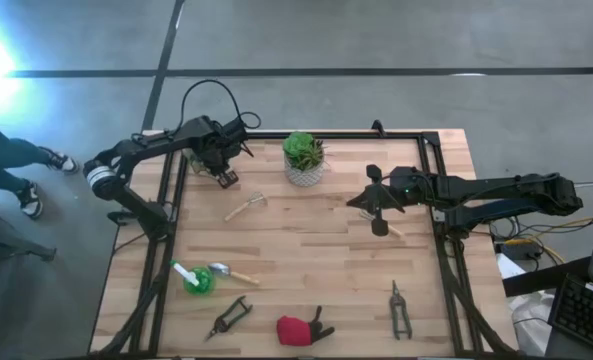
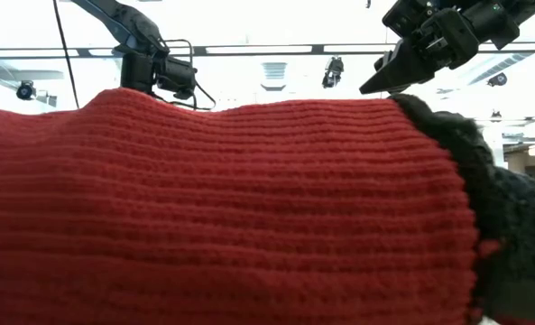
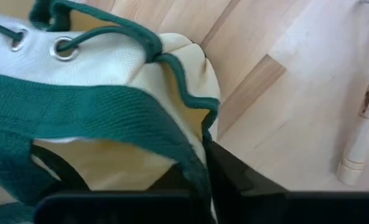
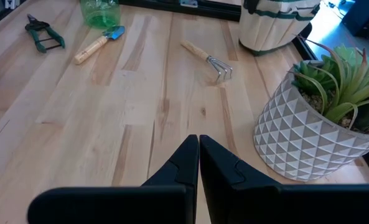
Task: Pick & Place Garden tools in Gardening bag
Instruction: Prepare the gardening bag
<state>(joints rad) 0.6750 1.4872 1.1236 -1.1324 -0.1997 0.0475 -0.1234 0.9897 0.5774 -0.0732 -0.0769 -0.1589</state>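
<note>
A: Since the tools have to go in through the top, why is the left gripper point(image 1: 219, 160) clamped on the gardening bag point(image 3: 109, 81) at the worktop's far left corner?

B: My guess is that it's pinching the green-trimmed rim to steady or open the mouth. Its wrist view shows the dark fingers point(image 3: 234, 174) shut on that fabric edge; from above the arm hides most of the bag.

A: And the right gripper point(image 4: 198, 155)?

B: Closed on nothing, hanging over a wooden-handled tool near the worktop's right edge, beside the plant pot point(image 4: 302, 137). Likely waiting.

A: Where are the tools?

B: Still outside the bag. The rake fork point(image 1: 244, 206) lies near the bag; the trowel point(image 1: 232, 272) and green-and-white tool point(image 1: 194, 279) sit by the left edge, with pruners point(image 1: 230, 316) and the red-and-black item point(image 1: 300, 328) along the near edge, and a second pruner point(image 1: 400, 309) towards the near right corner.

A: The low view?

B: Almost filled by that red knit item, only arms above it.
</note>
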